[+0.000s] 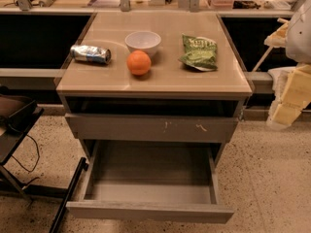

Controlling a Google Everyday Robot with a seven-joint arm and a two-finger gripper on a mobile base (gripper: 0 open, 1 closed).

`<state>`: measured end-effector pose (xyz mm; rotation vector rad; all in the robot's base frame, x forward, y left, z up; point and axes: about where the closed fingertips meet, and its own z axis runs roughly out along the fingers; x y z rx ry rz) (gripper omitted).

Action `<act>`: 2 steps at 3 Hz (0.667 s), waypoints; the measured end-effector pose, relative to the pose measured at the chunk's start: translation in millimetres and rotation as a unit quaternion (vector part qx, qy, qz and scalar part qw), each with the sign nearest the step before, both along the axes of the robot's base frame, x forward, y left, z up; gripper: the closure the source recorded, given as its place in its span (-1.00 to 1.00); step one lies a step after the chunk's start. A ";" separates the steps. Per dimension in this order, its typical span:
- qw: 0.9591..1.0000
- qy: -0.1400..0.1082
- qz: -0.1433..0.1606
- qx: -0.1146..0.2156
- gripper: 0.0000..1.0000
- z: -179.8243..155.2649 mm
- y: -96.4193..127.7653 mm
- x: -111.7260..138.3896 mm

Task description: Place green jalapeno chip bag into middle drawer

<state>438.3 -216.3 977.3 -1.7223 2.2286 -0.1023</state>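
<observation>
The green jalapeno chip bag (199, 52) lies flat on the right side of the tan cabinet top (160, 84), right of the white bowl (143, 41). The middle drawer (150, 211) is pulled out wide below, and its smooth grey inside holds nothing. My gripper (283, 114) hangs at the right edge of the view, beside the cabinet and above the level of the top, well to the right of the bag. It holds nothing that I can see.
An orange (139, 62) sits in front of the bowl, and a crushed silver-blue can (91, 54) lies at the left. A shut drawer front with pale scratch marks (150, 127) is above the open drawer. A dark stand with cables (19, 130) is at the left.
</observation>
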 end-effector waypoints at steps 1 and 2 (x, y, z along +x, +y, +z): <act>1.000 0.007 0.007 -0.001 -1.00 0.0 7.8 13.6; 1.000 -0.002 0.009 0.005 -1.00 2.0 9.8 15.5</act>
